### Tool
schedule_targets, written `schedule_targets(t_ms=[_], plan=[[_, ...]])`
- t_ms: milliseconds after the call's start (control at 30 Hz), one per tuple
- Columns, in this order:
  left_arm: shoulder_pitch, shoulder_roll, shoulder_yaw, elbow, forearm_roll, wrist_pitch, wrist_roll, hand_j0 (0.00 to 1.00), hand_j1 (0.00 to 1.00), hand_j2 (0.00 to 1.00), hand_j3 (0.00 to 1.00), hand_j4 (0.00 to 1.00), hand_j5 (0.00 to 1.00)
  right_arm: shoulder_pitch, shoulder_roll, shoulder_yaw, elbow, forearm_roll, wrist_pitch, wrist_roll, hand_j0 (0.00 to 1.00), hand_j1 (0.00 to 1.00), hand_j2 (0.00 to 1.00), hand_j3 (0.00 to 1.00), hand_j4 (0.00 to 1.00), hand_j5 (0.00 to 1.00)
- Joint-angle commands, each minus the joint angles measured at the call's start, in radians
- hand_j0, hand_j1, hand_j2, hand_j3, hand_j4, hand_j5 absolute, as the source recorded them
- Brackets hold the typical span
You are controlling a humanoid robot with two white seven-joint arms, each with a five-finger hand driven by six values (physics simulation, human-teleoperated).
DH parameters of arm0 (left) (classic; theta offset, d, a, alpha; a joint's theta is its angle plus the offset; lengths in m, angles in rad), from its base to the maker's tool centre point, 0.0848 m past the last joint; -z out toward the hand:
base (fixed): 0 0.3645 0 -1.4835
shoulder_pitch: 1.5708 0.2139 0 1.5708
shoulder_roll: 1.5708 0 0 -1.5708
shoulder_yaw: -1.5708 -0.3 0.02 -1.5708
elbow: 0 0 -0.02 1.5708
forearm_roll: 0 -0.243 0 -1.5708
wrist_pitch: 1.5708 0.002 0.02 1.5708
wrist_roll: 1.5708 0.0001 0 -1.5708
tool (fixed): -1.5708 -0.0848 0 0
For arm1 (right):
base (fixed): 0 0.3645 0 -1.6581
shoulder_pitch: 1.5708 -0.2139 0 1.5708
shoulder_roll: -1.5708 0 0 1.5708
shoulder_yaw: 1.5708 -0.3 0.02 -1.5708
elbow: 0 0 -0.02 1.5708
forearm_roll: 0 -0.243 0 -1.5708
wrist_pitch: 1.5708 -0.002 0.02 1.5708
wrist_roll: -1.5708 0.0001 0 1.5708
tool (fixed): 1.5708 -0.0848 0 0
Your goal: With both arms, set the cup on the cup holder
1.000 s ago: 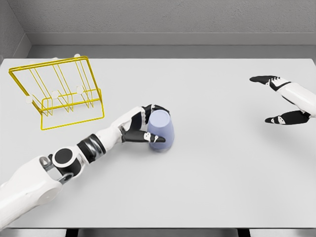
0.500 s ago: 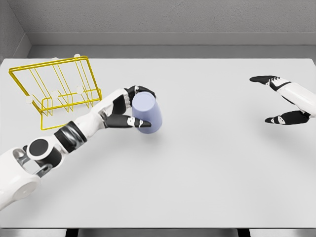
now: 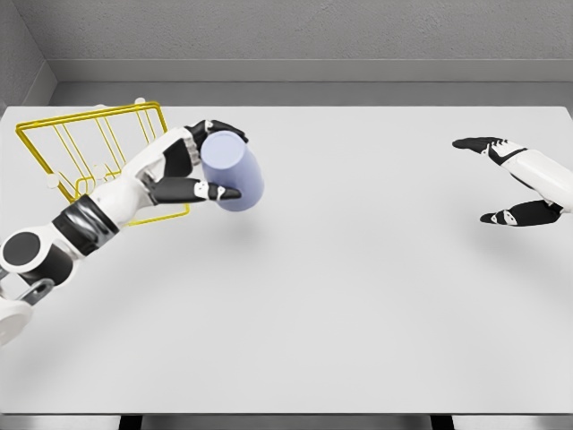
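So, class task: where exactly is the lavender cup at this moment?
In the head view the cup is left of centre, held tilted in the left hand, just right of the yellow wire cup holder.

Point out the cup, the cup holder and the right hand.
cup (image 3: 235, 175): head view, on its lavender side wall.
cup holder (image 3: 40, 134): head view, on the yellow wire top rail.
right hand (image 3: 515, 184): head view, between thumb and fingers.

A pale grey table (image 3: 376, 296) fills the view; a grey wall (image 3: 313, 31) stands behind it.
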Motion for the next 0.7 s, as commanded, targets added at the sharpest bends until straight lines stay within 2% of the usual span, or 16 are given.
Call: schedule_targets(t_ms=[0, 133, 333, 667], plan=[[0.000, 0.015, 0.016, -0.002, 0.010, 0.000, 0.000, 0.56, 0.56, 0.56, 0.56, 0.56, 0.56, 0.000, -0.001, 0.000, 0.002, -0.008, 0.002, 0.000, 1.00, 1.00, 1.00, 1.00, 1.00, 1.00], [0.000, 0.036, 0.047, 0.000, 0.023, 0.000, 0.000, 0.56, 0.56, 0.56, 0.56, 0.56, 0.56, -0.002, -0.001, -0.002, 0.000, -0.009, 0.002, 0.000, 1.00, 1.00, 1.00, 1.00, 1.00, 1.00], [-0.005, 0.046, 0.086, 0.014, 0.024, 0.001, 0.000, 0.56, 0.56, 0.56, 0.56, 0.56, 0.56, -0.002, 0.001, -0.055, -0.006, -0.009, 0.002, 0.000, 1.00, 1.00, 1.00, 1.00, 1.00, 1.00], [-0.003, 0.072, 0.103, 0.034, 0.039, 0.001, 0.002, 0.56, 0.56, 0.56, 0.56, 0.56, 0.56, 0.000, 0.002, -0.083, -0.008, -0.006, 0.002, 0.000, 1.00, 1.00, 1.00, 1.00, 1.00, 1.00]])
